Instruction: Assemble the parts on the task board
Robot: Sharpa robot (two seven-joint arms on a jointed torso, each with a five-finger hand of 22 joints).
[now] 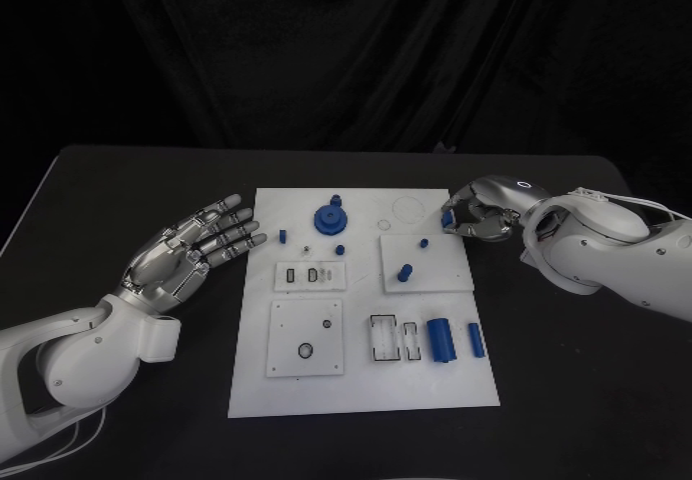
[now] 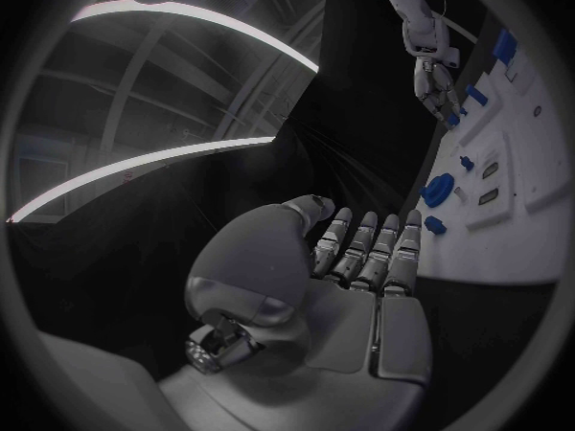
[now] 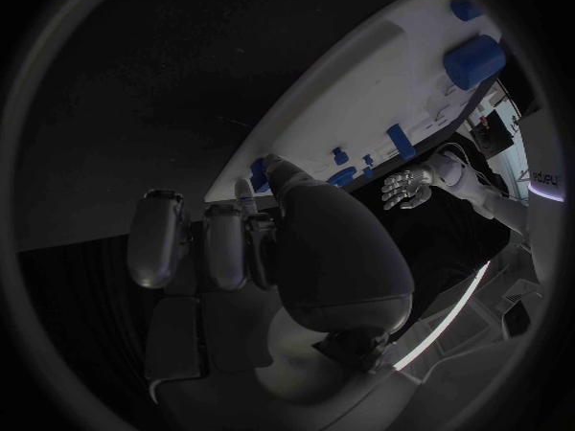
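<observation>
Hands [image 1: 195, 250] [image 1: 479, 215] flanking task board [image 1: 361, 385]

Black table [image 1: 130, 200], matte, seen from above in the head view. White task board [image 1: 433, 390] laid flat at centre, long side running near to far, square to the table edges. Board's far edge set well short of the table's far edge; near edge closer to the near side. Bare black margins left and right of the board, about equal. Board also seen resting on the table [image 2: 359, 134] in the left wrist view.
</observation>
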